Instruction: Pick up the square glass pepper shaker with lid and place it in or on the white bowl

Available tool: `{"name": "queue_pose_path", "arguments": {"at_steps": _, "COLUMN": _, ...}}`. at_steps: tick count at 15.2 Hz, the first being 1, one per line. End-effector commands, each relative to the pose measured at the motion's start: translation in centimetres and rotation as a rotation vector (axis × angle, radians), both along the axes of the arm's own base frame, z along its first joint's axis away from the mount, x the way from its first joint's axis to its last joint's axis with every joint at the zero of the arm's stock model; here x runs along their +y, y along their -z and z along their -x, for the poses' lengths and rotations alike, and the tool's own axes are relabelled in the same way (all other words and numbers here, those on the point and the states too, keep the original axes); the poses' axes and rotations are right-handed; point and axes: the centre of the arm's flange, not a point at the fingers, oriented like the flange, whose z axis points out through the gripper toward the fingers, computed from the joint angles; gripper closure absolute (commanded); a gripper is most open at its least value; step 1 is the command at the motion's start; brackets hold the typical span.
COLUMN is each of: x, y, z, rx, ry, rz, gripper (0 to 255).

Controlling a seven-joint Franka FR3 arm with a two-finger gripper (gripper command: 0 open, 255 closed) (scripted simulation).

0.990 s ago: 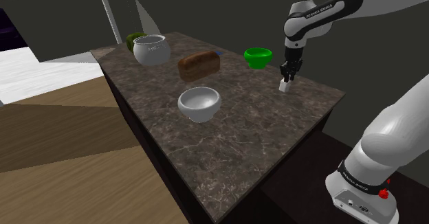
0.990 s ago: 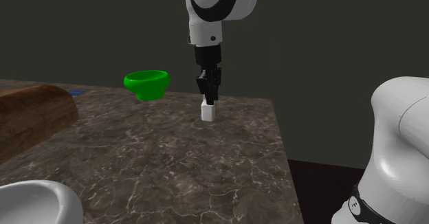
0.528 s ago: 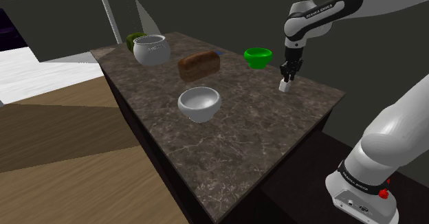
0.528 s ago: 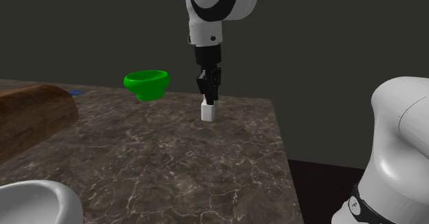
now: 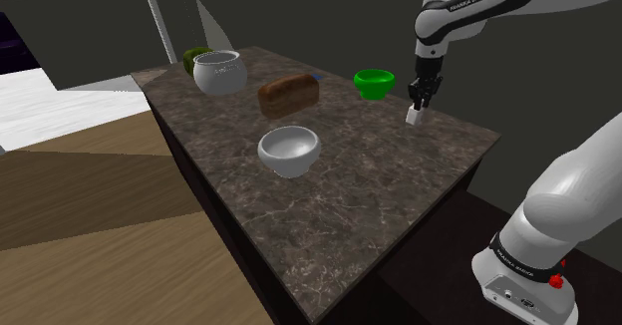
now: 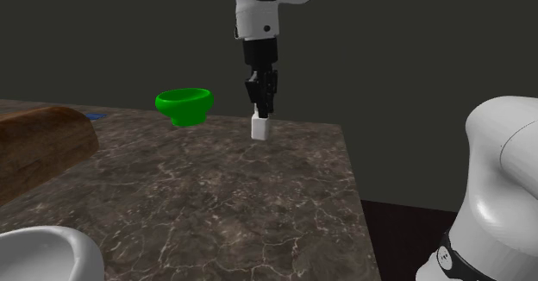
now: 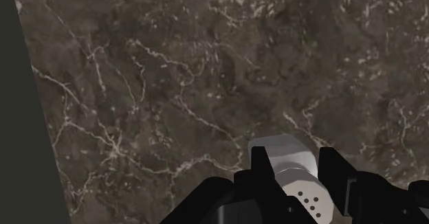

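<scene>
The pepper shaker [image 5: 412,117] [image 6: 259,128] is a small white square block with a perforated lid [image 7: 308,197]. It hangs a little above the dark marble counter [image 5: 329,188], clasped at its top by my black gripper [image 5: 416,106] [image 6: 261,111] [image 7: 294,168], which is shut on it. The white bowl [image 5: 289,151] stands mid-counter, well off toward the shoulder view's left of the gripper; its rim [image 6: 43,245] shows at the second exterior view's lower left.
A green bowl [image 5: 375,82] [image 6: 184,105] stands just behind the gripper. A brown loaf [image 5: 289,95] [image 6: 39,146] and a white pot [image 5: 219,71] lie farther back. The counter's edge [image 6: 349,180] runs close beside the shaker, with floor below.
The gripper has risen with the shaker in it; the shaker stood on the counter before and now hangs slightly above it.
</scene>
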Motion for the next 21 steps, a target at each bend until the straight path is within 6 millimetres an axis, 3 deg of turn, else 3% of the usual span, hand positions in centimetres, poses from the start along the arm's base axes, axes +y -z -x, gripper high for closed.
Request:
{"name": "queue_pose_path", "arguments": {"at_steps": 1, "x": 0.0, "y": -1.1, "z": 0.0, "rx": 0.000, "ry": 0.000, "rz": 0.000, "gripper": 255}}
{"name": "queue_pose_path", "arguments": {"at_steps": 21, "x": 0.0, "y": -11.6, "z": 0.0, "rx": 0.000, "ry": 0.000, "rz": 0.000, "gripper": 255}}
